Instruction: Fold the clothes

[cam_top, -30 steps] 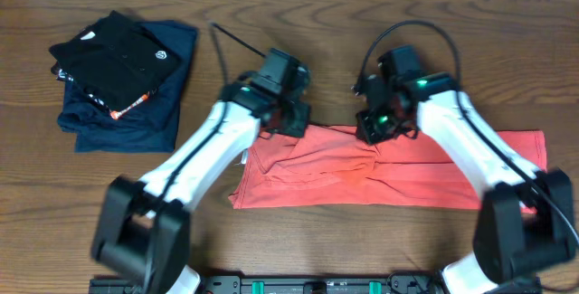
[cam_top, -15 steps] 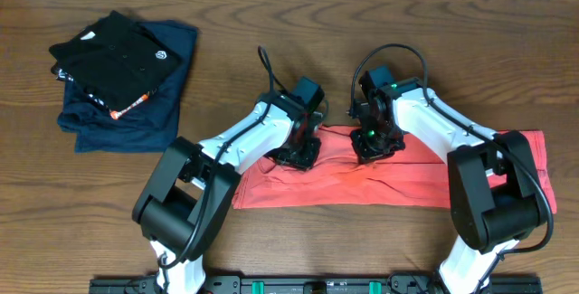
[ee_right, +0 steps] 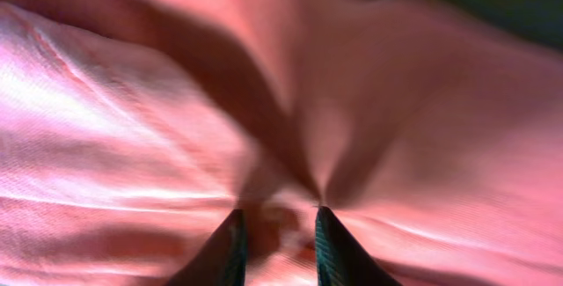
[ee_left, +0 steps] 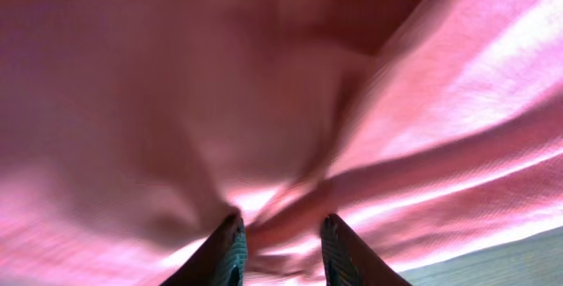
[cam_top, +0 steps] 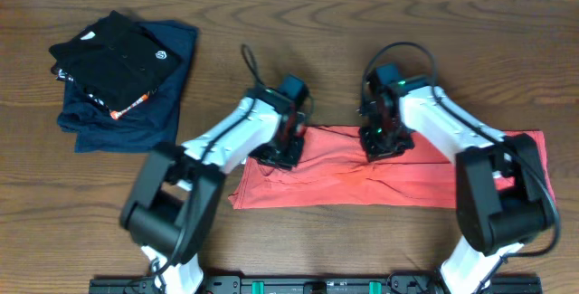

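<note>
On the far left of the wooden table, a black folded garment with a small white logo lies on top of a navy-blue folded garment, well apart from the work at centre. The coral-red T-shirt lies as a long, rumpled band across the middle and right of the table, its lettering not visible from overhead. The left gripper presses down on the band's upper edge near its left end. In the left wrist view the gripper's two dark fingers stand close together, with a raised ridge of the red cloth beneath them and creases running out from it. A strip of table shows at the lower right of that view. Further right, the right gripper bears on the same upper edge near the middle of the band. Its wrist camera shows pleats of fabric converging into the narrow gap between its fingers, which stand open over the cloth. The band's right end lies flat beside the right arm's base.
</note>
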